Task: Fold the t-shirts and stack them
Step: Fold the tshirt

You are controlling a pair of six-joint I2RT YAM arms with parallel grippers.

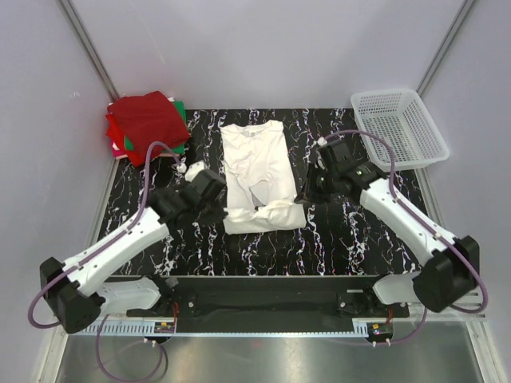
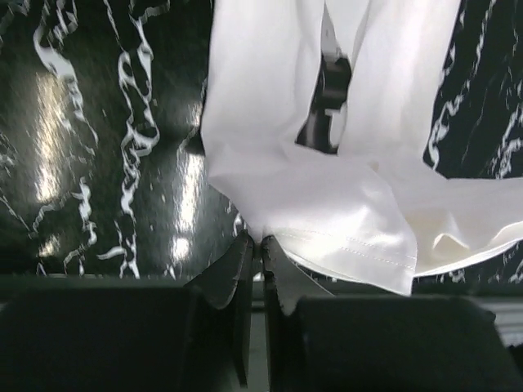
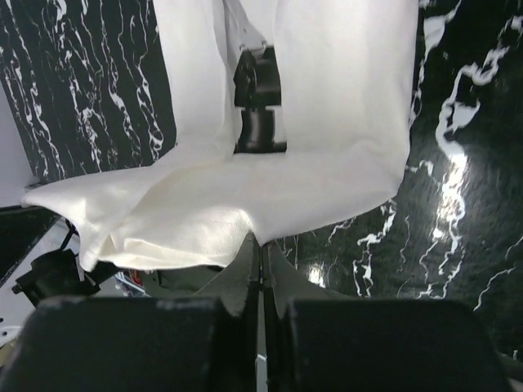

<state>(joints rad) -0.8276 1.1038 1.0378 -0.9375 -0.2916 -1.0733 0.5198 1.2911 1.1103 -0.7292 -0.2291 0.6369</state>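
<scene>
Black marbled glossy tabletop (image 1: pixel 351 239). White t-shirt (image 1: pixel 255 163) lies at centre, soft cotton, folded into a long strip, near hem doubled back and rumpled. White plastic mesh basket (image 1: pixel 399 128) sits at the far right. Folded stack (image 1: pixel 148 120) sits at the far left: dark red on top, bright red and green edges showing below. Both arms reach in well above the table, one at each near corner of the shirt. Right hand (image 3: pixel 260 245) is closed on the hem edge. Left hand (image 2: pixel 257 245) has its fingers a slit apart at the cloth edge; can't tell if it's pinching.
</scene>
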